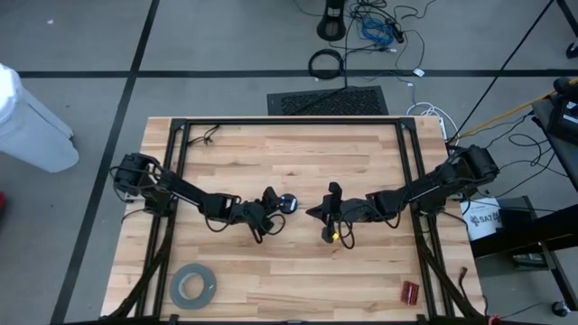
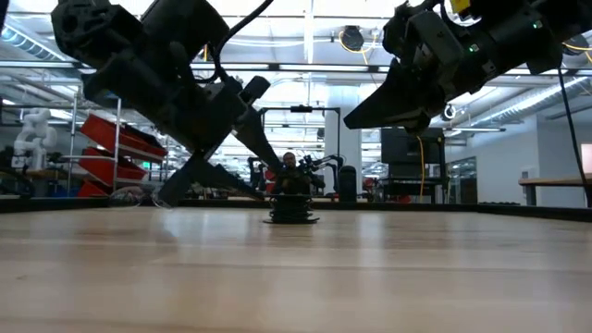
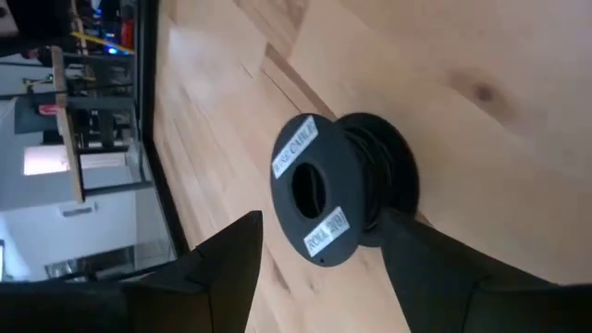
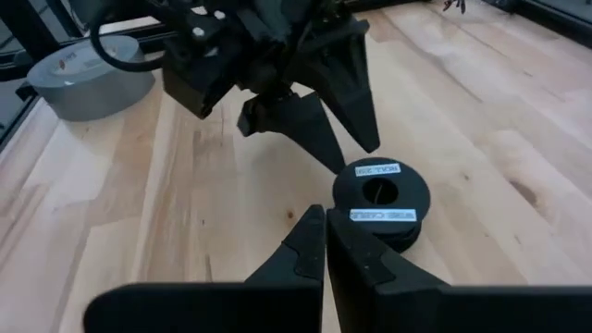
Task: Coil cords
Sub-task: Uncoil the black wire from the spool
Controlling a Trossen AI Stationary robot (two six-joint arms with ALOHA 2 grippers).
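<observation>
The cord is thin dark wire wound on a small black spool (image 1: 289,203) (image 3: 338,190) (image 4: 381,199), which carries white labels. It rests on its lower flange on the wooden table, near the middle. My left gripper (image 1: 271,202) (image 3: 322,233) (image 4: 347,153) is open just left of the spool and slants down at it, its fingers straddling the spool's near side. My right gripper (image 1: 313,214) (image 4: 324,220) is shut. It hangs above the table (image 2: 353,120) just right of the spool and touches nothing. My left gripper may touch the spool. In the left wrist view one finger (image 3: 407,240) overlaps the edge of the lower flange (image 3: 393,199), but I cannot tell whether they meet. The spool stands upright on the table.
A wide grey tape roll (image 1: 192,284) (image 4: 88,69) lies near the table's front left. A small red object (image 1: 411,292) sits at the front right. Black frame rails (image 1: 176,171) run along both sides. A loose bit of dark wire (image 1: 209,135) lies at the far left.
</observation>
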